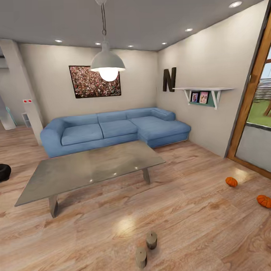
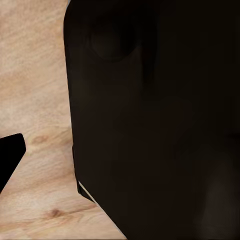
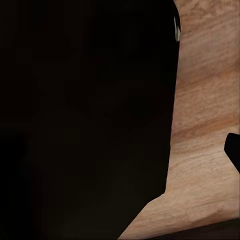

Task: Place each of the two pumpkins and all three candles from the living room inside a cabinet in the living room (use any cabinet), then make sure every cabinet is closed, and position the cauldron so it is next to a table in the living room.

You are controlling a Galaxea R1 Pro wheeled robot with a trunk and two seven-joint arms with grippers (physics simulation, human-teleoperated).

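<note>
Left pincer: your left wrist view is mostly a dark body with floorboards [image 2: 35, 90] beside it — you cannot tell whether the jaws are spread or pressed together.
Right pincer: same story in the right wrist view, a dark mass against wood planks; its state cannot be told either.
Nearest things: two candles [image 1: 151, 240] and [image 1: 141, 257] stand upright on the floor at the lower centre of the head view, close together but not touching. They lie nearest the bottom edge of the frame, so they look like your shortest trip.
Long axis: each candle's axis is vertical, wick up; a side-on pinch would probably suit.
Which arm: the candles sit about on the centre line, a shade right — neither arm has a clear claim from these views.
Pumpkins: one pumpkin [image 1: 231, 181] at the right of the frame, the other [image 1: 265, 201] further right and lower, both on the floor near the glass door [image 1: 260, 106], well apart from the candles.
Cauldron: the cauldron [image 1: 2, 172] sits on the floor at the far left edge, near the left end of the table [image 1: 89, 169] but not touching it.
Beyond: a blue sofa [image 1: 111, 128] behind the table, a lamp [image 1: 107, 65] hanging above.
</note>
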